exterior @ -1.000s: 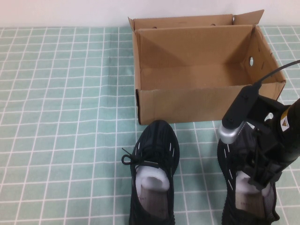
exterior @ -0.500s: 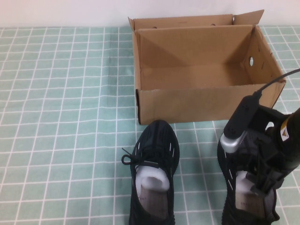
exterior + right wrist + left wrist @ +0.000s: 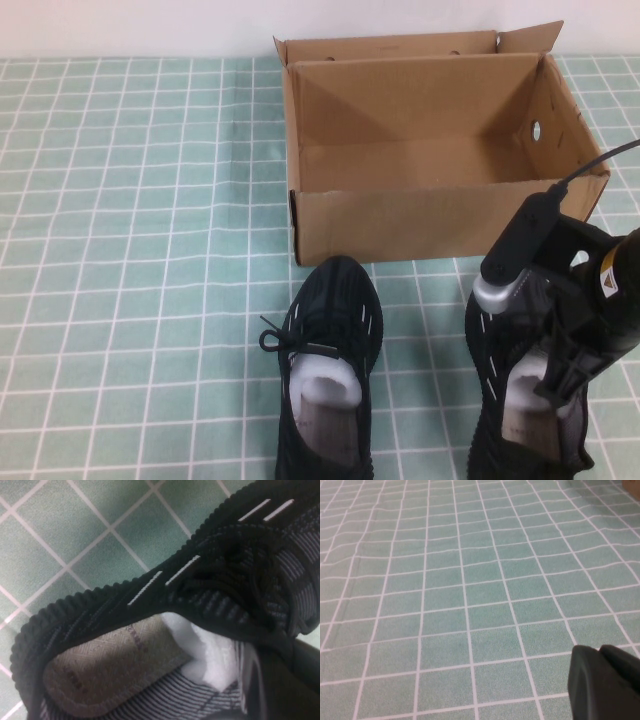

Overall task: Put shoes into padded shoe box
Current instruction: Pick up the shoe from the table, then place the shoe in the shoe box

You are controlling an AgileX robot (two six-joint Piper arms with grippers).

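Two black knit sneakers stand side by side at the near edge, toes toward the box. The left shoe (image 3: 328, 370) is free. The right shoe (image 3: 492, 335) lies under my right gripper (image 3: 562, 385), which is shut and lowered into the shoe's opening by the white stuffing. In the right wrist view the shoe (image 3: 220, 590) fills the frame, with a dark finger (image 3: 285, 680) beside its collar. The brown cardboard box (image 3: 420, 215) stands open and empty just beyond the shoes. My left gripper (image 3: 605, 685) is shut over bare cloth, out of the high view.
A green checked tablecloth (image 3: 130, 250) covers the table, with wide room to the left of the box and shoes. A white wall runs along the far edge. The box's flaps stand up at the back.
My right arm has moved down and slightly right over the right shoe, its gripper sinking deeper into the opening. Shoes and box have not moved.
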